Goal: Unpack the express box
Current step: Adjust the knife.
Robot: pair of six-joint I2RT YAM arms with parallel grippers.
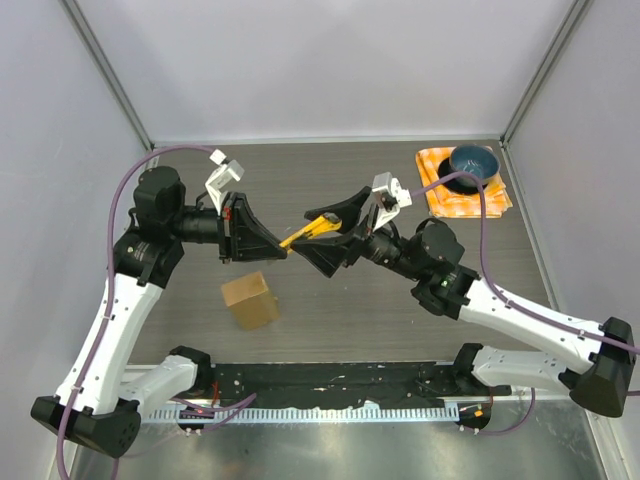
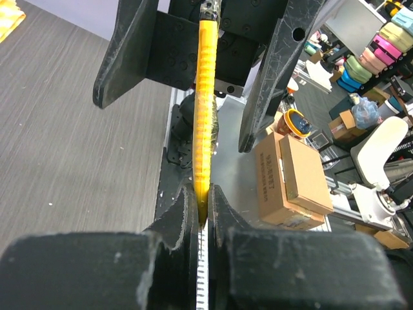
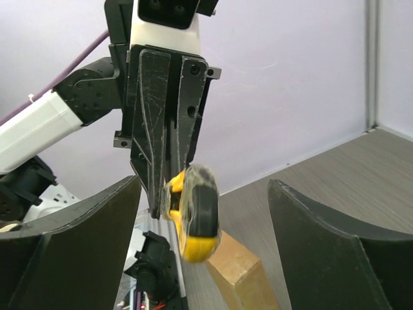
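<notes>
We see our left gripper [image 1: 283, 250] clamped on one end of a yellow cutter [image 1: 303, 234], our right gripper [image 1: 322, 236] spread wide around its other end, and the cardboard box [image 1: 250, 300] lying closed on the table [image 1: 330, 170] near the left gripper.

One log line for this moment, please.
left pincer: shut on yellow cutter, mid-air | right pincer: open around cutter's free end | box: on table, apart from both pincers

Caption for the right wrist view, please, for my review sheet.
Left claw pinches a yellow tool, held between the fingers of the open right claw, above the express box.
</notes>
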